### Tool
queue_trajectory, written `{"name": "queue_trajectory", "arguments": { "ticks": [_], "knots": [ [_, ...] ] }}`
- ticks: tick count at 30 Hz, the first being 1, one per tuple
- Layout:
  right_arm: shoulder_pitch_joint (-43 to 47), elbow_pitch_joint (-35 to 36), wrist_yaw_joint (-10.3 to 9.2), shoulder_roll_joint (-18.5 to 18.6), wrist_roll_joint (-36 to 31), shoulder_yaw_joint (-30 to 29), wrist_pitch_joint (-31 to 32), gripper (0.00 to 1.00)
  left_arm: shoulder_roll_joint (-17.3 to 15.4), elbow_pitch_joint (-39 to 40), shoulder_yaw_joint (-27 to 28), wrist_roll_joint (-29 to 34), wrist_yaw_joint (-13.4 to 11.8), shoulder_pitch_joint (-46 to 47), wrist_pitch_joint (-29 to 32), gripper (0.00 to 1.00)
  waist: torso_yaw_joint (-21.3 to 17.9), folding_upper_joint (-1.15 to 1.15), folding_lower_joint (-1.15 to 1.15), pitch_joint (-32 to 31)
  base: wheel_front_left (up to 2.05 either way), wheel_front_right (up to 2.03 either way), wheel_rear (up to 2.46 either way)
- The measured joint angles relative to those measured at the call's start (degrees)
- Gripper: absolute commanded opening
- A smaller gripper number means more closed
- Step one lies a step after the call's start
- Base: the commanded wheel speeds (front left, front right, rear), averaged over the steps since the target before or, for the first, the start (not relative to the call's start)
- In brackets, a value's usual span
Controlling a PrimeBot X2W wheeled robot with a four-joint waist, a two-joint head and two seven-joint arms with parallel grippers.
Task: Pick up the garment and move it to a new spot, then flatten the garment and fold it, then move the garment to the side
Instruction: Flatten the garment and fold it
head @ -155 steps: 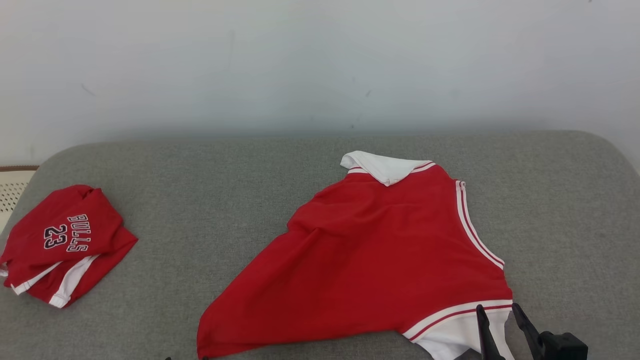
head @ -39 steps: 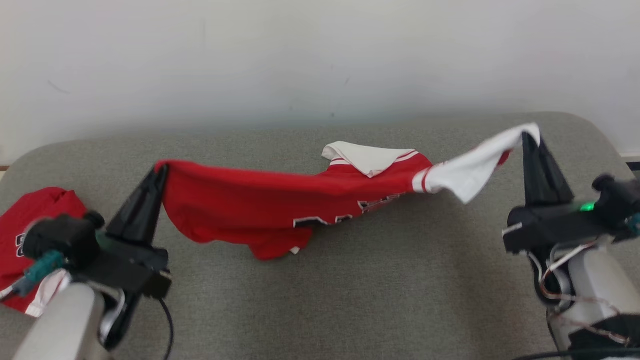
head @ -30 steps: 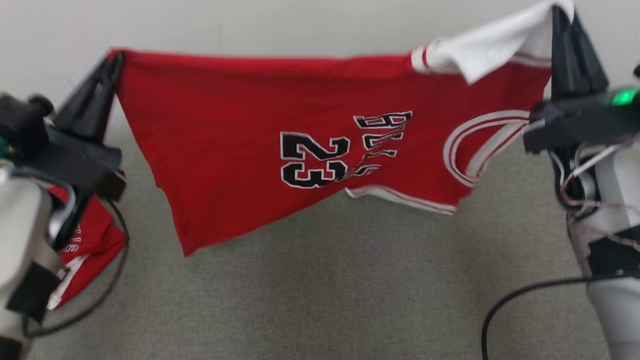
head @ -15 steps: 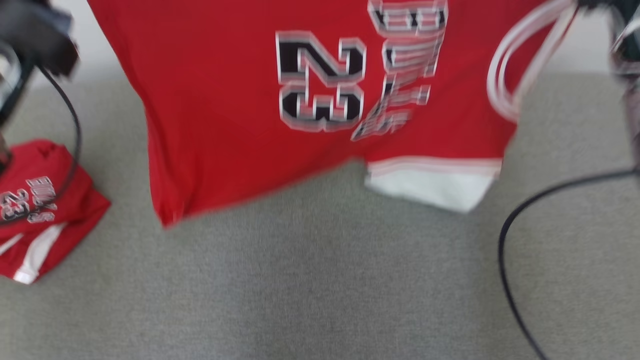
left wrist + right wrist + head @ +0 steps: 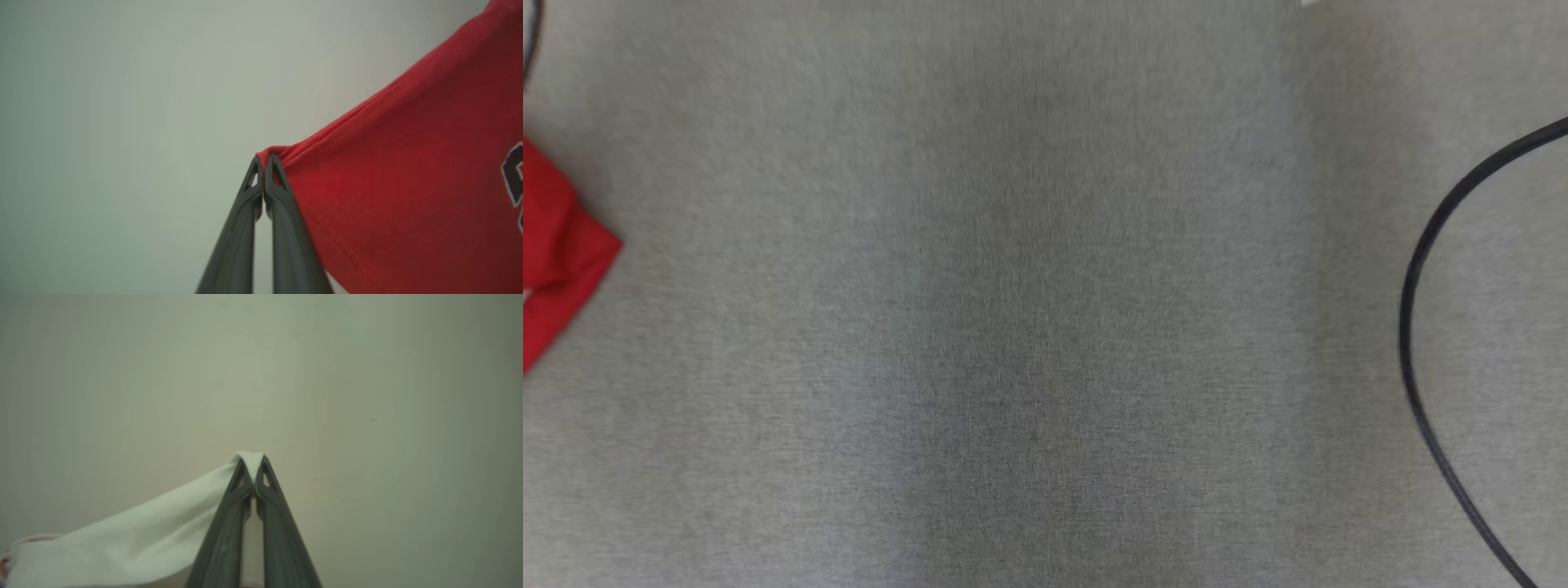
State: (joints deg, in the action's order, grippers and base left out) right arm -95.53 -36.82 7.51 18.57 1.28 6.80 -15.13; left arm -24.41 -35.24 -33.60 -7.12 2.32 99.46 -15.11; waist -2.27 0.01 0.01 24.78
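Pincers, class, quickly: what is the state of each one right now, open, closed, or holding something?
Left pincer: closed, holding a red corner of the garment.
Right pincer: closed, holding a white edge of the garment.

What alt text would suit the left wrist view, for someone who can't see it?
The left pincer is shut on the corner of a red jersey, which stretches off to the right before a pale wall.
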Motion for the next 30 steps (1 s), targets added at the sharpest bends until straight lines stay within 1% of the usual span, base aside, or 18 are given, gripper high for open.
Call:
{"name": "queue_trajectory", "arguments": {
  "ticks": [3,5,6,7,9,11,13,16,18,20,21,22,25,27,30],
  "knots": [
    [-0.1,1.1,-0.01,-1.4,-1.2,-1.7,0.0,0.00,-0.1,1.0,0.8,0.0,0.1,0.5,0.0,0.00,-0.1,0.01,0.01,2.6,0.00,0.00,0.00],
    [1.1,1.9,0.00,-1.8,-1.0,-1.2,0.0,0.00,-0.5,1.3,1.3,-0.5,1.1,-0.9,0.0,0.00,-0.4,0.00,0.01,4.0,0.00,0.00,0.00],
    [2.2,2.2,0.00,-1.6,0.0,-0.5,0.0,0.00,-0.7,1.5,1.7,-1.0,1.2,-2.1,0.0,0.00,-0.5,0.00,0.00,4.7,0.00,0.00,0.00],
    [3.7,2.7,0.00,-1.1,1.0,0.7,0.0,0.00,-0.8,1.5,2.1,-1.5,1.7,-3.6,0.0,0.00,-0.6,0.00,0.00,5.4,0.00,0.00,0.00],
    [7.2,4.3,0.00,0.1,4.4,2.2,0.0,0.00,-0.7,2.7,3.5,-2.3,1.6,-6.6,0.0,0.00,-0.9,0.00,0.00,6.8,0.00,0.00,0.00],
    [12.1,6.4,0.00,2.3,7.2,4.4,0.0,0.00,-0.5,4.3,4.6,-3.4,1.9,-10.4,0.0,0.00,-1.0,0.00,0.00,8.1,0.00,0.00,0.00],
    [17.8,8.6,0.00,4.2,11.3,5.4,0.0,0.00,-0.2,6.0,5.7,-3.9,2.1,-15.2,0.0,0.00,-1.2,0.00,0.00,9.1,0.00,0.00,0.00],
    [27.9,12.0,0.00,6.5,16.0,5.5,0.0,0.00,1.3,9.5,9.3,-5.5,1.6,-23.7,0.0,0.00,-1.3,0.00,0.01,9.9,0.00,0.00,0.00],
    [35.3,13.9,0.00,7.1,18.8,4.9,0.0,0.00,2.4,11.2,10.9,-6.0,1.8,-30.5,0.0,0.00,-1.4,0.00,0.00,9.6,0.00,0.00,0.00],
    [42.3,15.6,0.00,8.4,20.8,6.0,0.0,0.00,3.8,12.7,13.0,-6.8,2.1,-37.1,0.0,0.00,-1.4,-0.01,-0.01,8.9,0.00,0.00,0.00],
    [45.6,16.0,0.00,8.6,23.6,6.8,0.0,0.00,4.5,13.1,14.0,-6.8,2.2,-40.3,0.0,0.00,-1.4,-0.01,-0.02,8.3,0.00,0.00,0.00],
    [48.9,15.9,0.02,9.2,24.5,8.1,0.0,0.00,5.1,13.4,14.9,-6.9,2.6,-43.2,0.0,0.00,-1.5,-0.01,-0.02,7.7,0.00,0.00,0.00],
    [57.0,15.1,0.02,9.8,28.7,8.2,0.0,0.00,7.4,13.5,19.0,-7.3,3.1,-51.3,0.0,0.00,-1.6,-0.01,-0.02,5.5,0.00,0.00,0.00],
    [60.8,14.9,0.02,9.8,30.4,8.0,0.0,0.00,9.2,13.4,21.6,-7.3,3.2,-55.9,0.0,0.00,-1.7,-0.02,-0.03,3.8,0.00,0.00,0.00],
    [66.1,14.0,0.02,9.6,31.9,9.3,0.0,0.00,11.9,13.1,26.0,-7.4,3.7,-62.2,0.0,0.00,-1.9,-0.02,-0.03,1.2,0.00,0.00,0.00]
  ]
}}
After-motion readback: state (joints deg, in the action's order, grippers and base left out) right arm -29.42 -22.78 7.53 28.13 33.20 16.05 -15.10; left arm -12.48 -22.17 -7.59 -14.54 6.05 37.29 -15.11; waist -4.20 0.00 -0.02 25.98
